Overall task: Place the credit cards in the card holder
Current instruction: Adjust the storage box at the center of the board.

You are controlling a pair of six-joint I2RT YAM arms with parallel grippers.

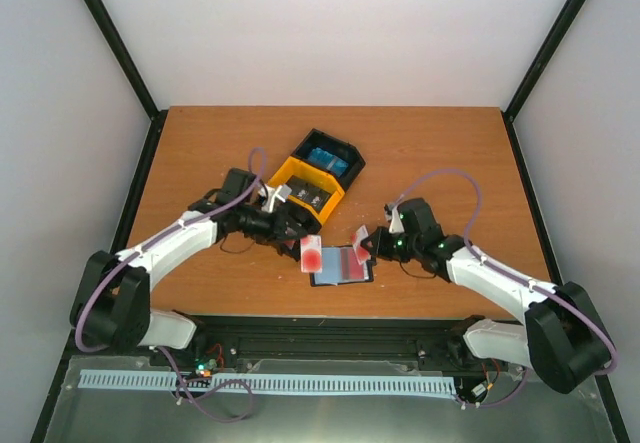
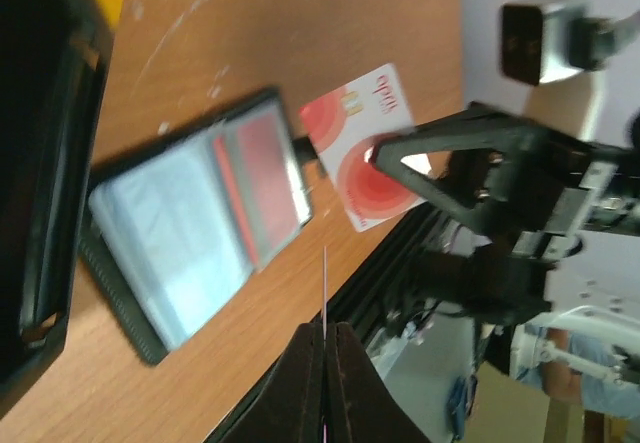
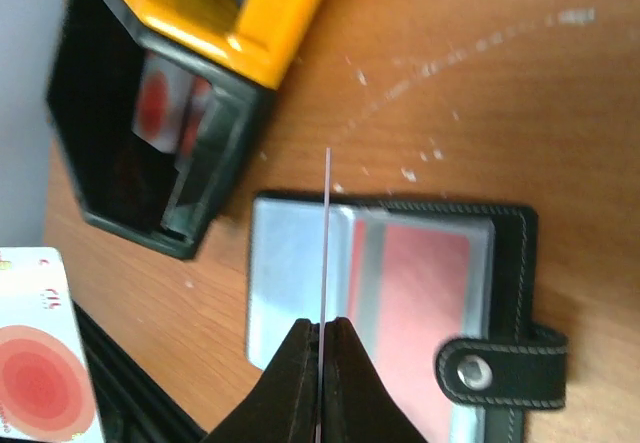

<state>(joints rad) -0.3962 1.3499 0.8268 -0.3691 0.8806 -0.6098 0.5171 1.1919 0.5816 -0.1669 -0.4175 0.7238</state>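
Note:
The card holder [image 1: 342, 267] lies open on the table near the front edge, with a red card [image 3: 420, 293] in its right pocket and its snap tab [image 3: 500, 371] folded in over its right edge. My left gripper [image 1: 297, 233] is shut on a red-and-white credit card [image 1: 311, 254] just left of the holder; in the left wrist view this card [image 2: 325, 283] is edge-on between the fingers [image 2: 310, 363]. My right gripper [image 1: 373, 245] is shut on another red-and-white card [image 1: 359, 242], held above the holder's right side. This card is edge-on in the right wrist view [image 3: 327, 243] and face-on in the left wrist view [image 2: 350, 133].
A black-and-yellow tray [image 1: 290, 173] stands behind the holder, with blue cards [image 1: 328, 159] in its far compartment and dark cards [image 1: 310, 200] in the yellow one. The table's front edge and a black rail [image 1: 330, 328] lie just below the holder.

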